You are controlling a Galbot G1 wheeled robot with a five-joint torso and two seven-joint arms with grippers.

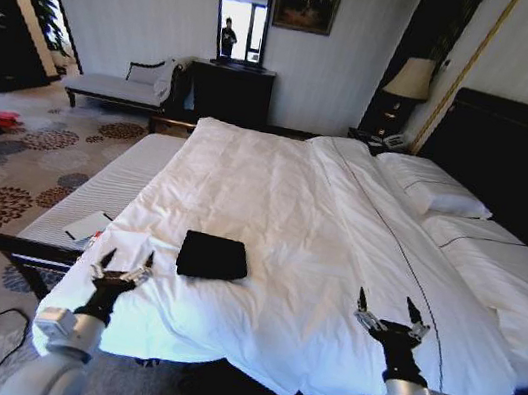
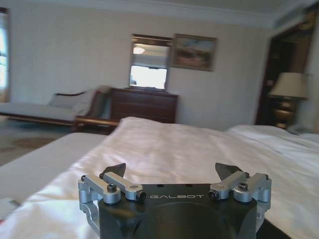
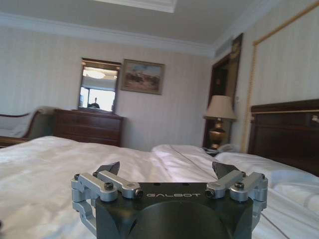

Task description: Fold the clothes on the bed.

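Two claws hang spread wide w/ nothing held, left claw [image 1: 126,263] and right claw [image 1: 392,308] over the bed's [image 1: 320,349] near edge. Between them, a bit farther in, the black T-shirt [image 1: 213,256] lies as a compact folded rectangle on the white duvet [image 1: 284,201]. Looks about done; any tidying should press edges flat w/o dragging duvet.

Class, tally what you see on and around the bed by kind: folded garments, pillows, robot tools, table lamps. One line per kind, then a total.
Folded black T-shirt on the bed: 1
Pillows, near and far: 2
Tools, left tool and right tool, both open over the near bed edge: 2
Table lamp: 1
Total: 6
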